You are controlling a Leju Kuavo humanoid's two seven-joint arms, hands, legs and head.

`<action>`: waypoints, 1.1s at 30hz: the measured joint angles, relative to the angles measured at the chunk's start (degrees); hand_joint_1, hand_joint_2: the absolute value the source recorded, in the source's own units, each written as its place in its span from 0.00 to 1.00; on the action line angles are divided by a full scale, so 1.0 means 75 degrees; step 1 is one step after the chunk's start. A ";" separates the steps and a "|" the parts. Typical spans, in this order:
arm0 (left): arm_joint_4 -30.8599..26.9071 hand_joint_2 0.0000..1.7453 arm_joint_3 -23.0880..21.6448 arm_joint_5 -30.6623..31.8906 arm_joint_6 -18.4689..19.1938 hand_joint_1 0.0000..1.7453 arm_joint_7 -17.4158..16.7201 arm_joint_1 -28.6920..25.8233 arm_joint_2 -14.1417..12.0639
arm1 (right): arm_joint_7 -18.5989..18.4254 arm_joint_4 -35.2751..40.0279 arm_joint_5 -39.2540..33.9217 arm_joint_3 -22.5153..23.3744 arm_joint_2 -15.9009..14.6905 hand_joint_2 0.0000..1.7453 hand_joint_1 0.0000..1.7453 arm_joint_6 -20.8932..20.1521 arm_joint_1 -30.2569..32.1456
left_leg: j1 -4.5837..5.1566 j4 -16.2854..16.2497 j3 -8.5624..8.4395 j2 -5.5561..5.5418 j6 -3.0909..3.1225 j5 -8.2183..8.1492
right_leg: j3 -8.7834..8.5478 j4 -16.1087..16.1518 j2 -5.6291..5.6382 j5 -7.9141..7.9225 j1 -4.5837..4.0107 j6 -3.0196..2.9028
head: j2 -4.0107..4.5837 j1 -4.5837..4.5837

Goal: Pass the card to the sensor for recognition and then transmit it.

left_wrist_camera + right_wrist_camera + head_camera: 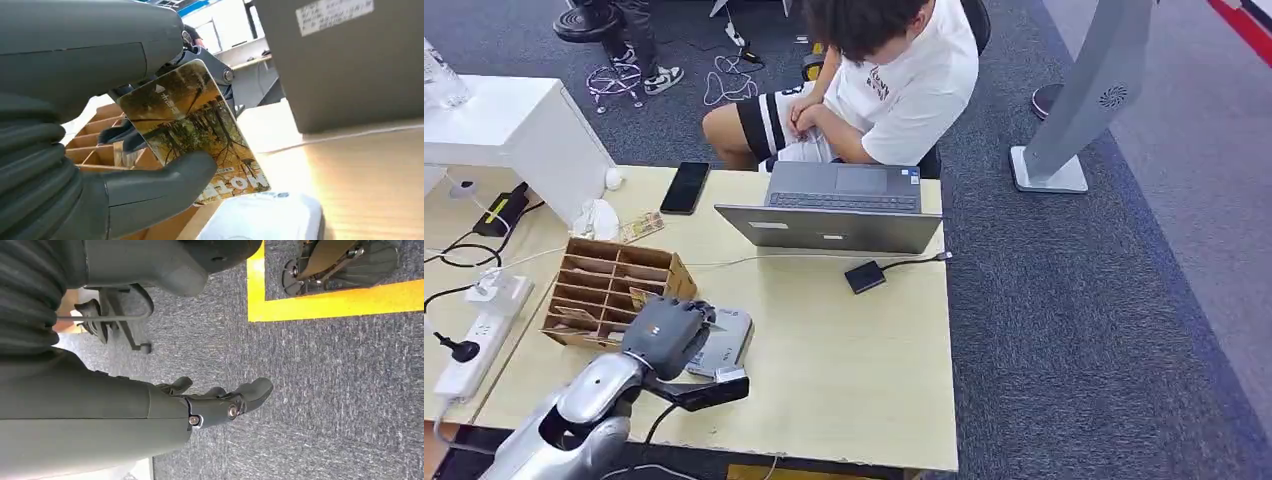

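My left hand (667,333) hovers over the near-left part of the table, just above a white and grey card sensor (724,342). In the left wrist view the thumb (165,182) and fingers pinch a card (192,127) printed with yellow autumn trees, held tilted right above the white sensor (265,217). A brown cardboard card organizer (614,288) with several slots stands just behind and to the left of the hand. My right hand (220,402) hangs over grey carpet, its fingers apart and holding nothing.
An open grey laptop (839,205) sits at the table's far edge with a person (874,80) seated behind it. A black phone (685,187), a small black box on a cable (864,276) and a white power strip (479,335) lie on the table.
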State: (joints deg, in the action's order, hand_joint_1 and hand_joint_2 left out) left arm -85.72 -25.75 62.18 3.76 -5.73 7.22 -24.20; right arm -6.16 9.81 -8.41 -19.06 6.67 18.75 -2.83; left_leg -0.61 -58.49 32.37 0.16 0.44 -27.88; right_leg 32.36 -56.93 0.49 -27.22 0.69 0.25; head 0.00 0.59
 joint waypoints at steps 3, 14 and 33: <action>0.0079 1.00 -0.0003 -0.0009 0.0119 1.00 -0.0122 -0.0003 0.0000 | -0.0026 -0.0003 0.0000 0.0011 0.0000 1.00 0.00 -0.0011 0.0003 | 0.0000 0.0000 0.0001 0.0000 0.0000 0.0000 | 0.0000 0.0000 0.0000 0.0000 0.0000 0.0000 | 0.0000 0.0000; 0.0518 1.00 -0.0102 0.0015 0.0288 1.00 -0.0262 -0.0020 0.0003 | -0.0079 -0.0026 0.0032 0.0023 0.0000 1.00 0.00 -0.0032 0.0049 | 0.0000 0.0000 0.0001 -0.0001 0.0000 0.0000 | 0.0000 0.0000 -0.0001 0.0000 0.0000 0.0000 | 0.0000 0.0000; 0.0603 1.00 -0.0189 -0.0067 0.0522 1.00 -0.0175 0.0057 0.0003 | -0.0012 -0.0032 0.0044 0.0032 0.0000 1.00 0.00 -0.0058 0.0073 | 0.0000 0.0000 -0.0001 -0.0004 0.0000 0.0000 | -0.0003 -0.0001 -0.0002 0.0000 0.0000 0.0000 | 0.0000 0.0000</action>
State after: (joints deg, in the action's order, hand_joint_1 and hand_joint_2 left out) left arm -81.20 -27.17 61.68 7.67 -7.04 7.65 -24.17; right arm -6.25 9.57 -8.09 -18.82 6.67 18.32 -2.29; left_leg -0.61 -58.49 32.36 0.13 0.44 -27.88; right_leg 32.34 -56.93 0.47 -27.22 0.69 0.25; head 0.00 0.59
